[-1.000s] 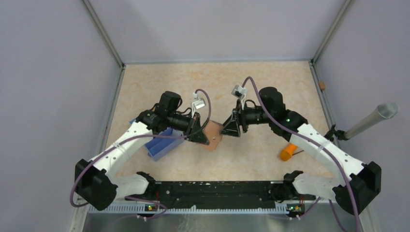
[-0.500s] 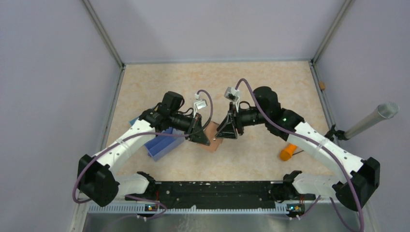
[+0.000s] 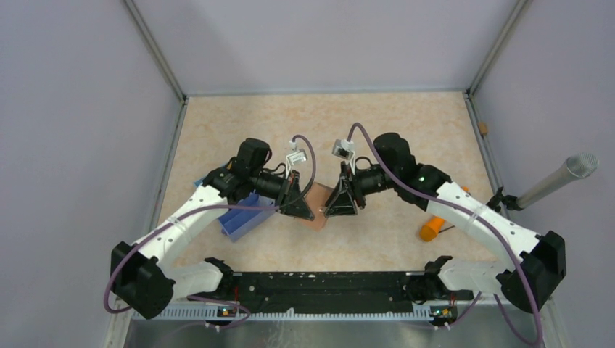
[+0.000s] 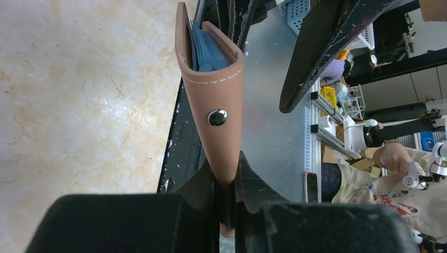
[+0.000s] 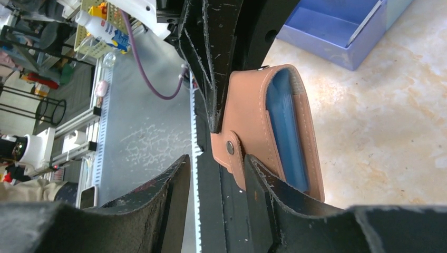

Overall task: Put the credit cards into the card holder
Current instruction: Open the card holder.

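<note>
The brown card holder (image 3: 318, 207) hangs between both grippers well above the table, folded, with light blue credit cards (image 4: 205, 47) tucked inside it. My left gripper (image 4: 226, 176) is shut on the holder's (image 4: 213, 89) lower edge, below its metal snap. In the right wrist view the holder (image 5: 253, 118) shows its blue cards (image 5: 284, 132) edge-on. My right gripper (image 5: 213, 168) is open, and the holder's snap tab (image 5: 230, 149) reaches into the gap beside the right finger (image 5: 263, 182). From above, the right gripper (image 3: 336, 209) faces the left gripper (image 3: 303, 211) across the holder.
A blue divided box (image 3: 243, 217) sits under the left arm and shows at top right in the right wrist view (image 5: 342, 26). An orange carrot-shaped object (image 3: 431, 229) lies by the right arm. A grey cylinder (image 3: 558, 181) pokes in from the right wall.
The right gripper has moved left up to the card holder and its jaws have narrowed around the tab. The left gripper keeps its grip, nearly still.
</note>
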Available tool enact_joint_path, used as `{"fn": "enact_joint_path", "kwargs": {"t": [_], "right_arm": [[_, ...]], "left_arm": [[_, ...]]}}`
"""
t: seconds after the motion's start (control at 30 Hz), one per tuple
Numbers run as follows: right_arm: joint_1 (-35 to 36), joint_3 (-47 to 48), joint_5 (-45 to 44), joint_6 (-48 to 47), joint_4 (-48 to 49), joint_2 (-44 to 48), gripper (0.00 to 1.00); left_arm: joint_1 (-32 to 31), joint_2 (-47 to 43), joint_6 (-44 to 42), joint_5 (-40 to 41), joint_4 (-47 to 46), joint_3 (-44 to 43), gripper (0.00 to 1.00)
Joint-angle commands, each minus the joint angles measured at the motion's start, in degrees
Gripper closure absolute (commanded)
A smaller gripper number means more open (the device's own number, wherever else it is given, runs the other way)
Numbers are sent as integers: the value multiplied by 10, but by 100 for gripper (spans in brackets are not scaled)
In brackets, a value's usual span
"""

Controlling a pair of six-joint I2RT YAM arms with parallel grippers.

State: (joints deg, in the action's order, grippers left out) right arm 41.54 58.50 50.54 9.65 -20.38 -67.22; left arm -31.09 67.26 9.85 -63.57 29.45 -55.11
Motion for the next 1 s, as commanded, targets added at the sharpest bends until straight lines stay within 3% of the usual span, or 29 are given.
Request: {"fn": "enact_joint_path", "kwargs": {"t": [0.0,0.1,0.2,0.43,0.7,0.87,0.9,0.97], "right_arm": [[8,2,19,-32,-17,-18,58],[19,5,24,-36,-20,-28,59],[33,15,28,-43,-27,-41,66],[44,26,42,-49,-24,-41,100],[45,26,128,-62,-27,-1,100],[45,31,121,-73,-46,20,100],[45,32,94,-67,-42,26,97],[45,27,31,-44,-22,40,71]], "left_arm": [[0,-24,6,-63,-48,-1,100],[0,-21,7,-62,-49,-1,100],[0,-17,9,-55,-49,-1,100],[18,-4,20,-25,-50,0,100],[55,32,63,-15,-69,7,100],[59,43,76,-12,-77,10,100],[59,41,73,0,-74,10,100],[58,28,66,42,-66,9,100]]}}
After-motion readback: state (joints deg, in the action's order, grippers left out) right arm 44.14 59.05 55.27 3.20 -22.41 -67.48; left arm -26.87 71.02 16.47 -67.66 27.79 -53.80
